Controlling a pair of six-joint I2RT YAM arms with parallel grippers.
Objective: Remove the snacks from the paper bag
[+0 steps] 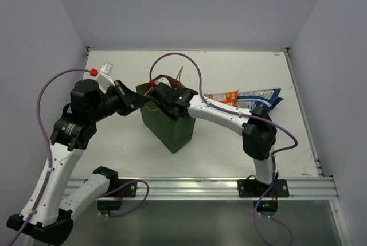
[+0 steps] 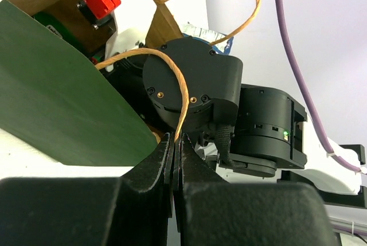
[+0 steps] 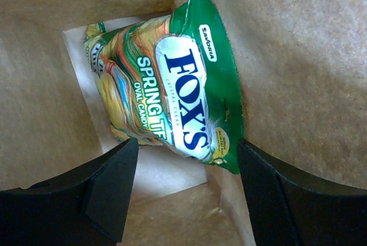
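Note:
The dark green paper bag [image 1: 170,129] stands mid-table with its mouth tipped to the back left. My left gripper [image 2: 177,138] is shut on the bag's thin orange loop handle [image 2: 183,98] at the bag's left rim [image 1: 137,94]. My right gripper [image 3: 186,163] is inside the bag, open, with a finger on each side of the lower end of a green Fox's candy packet [image 3: 172,94] lying on the bag's whitish bottom. An orange packet [image 1: 225,96] and a blue-and-white bag [image 1: 261,97] lie on the table to the right of the paper bag.
The right arm's wrist [image 1: 175,98] fills the bag's mouth, and it shows close in front of the left wrist camera [image 2: 198,82]. The bag's brown inner walls [image 3: 298,57] close round the right gripper.

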